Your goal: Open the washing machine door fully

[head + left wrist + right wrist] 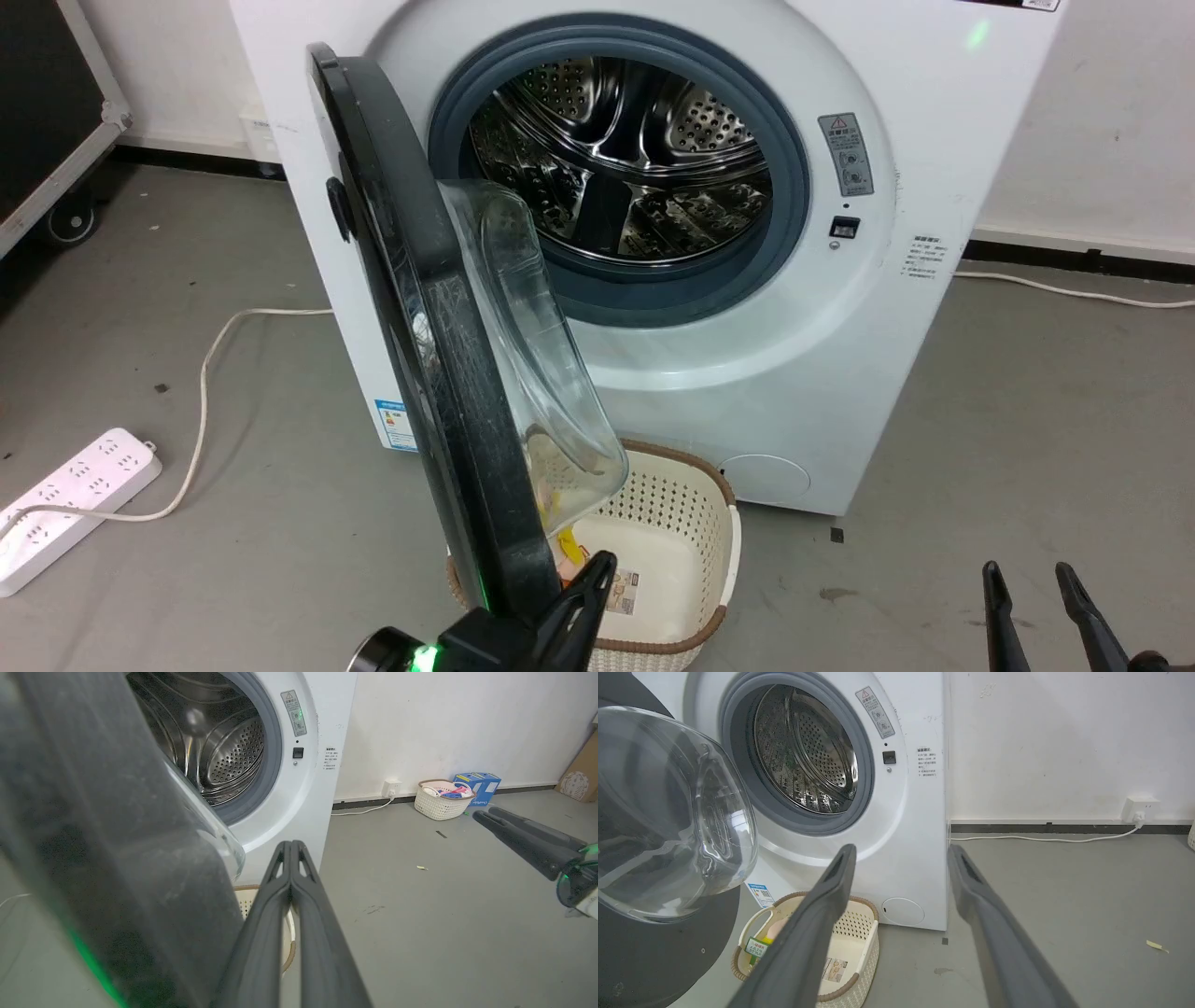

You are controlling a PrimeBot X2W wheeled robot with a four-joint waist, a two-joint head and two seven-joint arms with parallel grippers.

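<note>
While the washing machine door (439,373) stood swung out from the washing machine (934,140), left gripper (597,566) sat beside its lower rim, fingers together; right gripper (1027,571) fingers apart.

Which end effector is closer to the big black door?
Left. The left end effector is by the washing machine door, at its lower edge; the right end effector hangs well apart.

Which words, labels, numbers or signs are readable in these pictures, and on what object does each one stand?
Nothing reads as words; all is too small or blurred.
Grey sticker on the washing machine: red warning triangle, text unreadable.
Black print on its front: unreadable.
Blue label low on its front: unreadable.
Green tag in the basket: unreadable.
</note>
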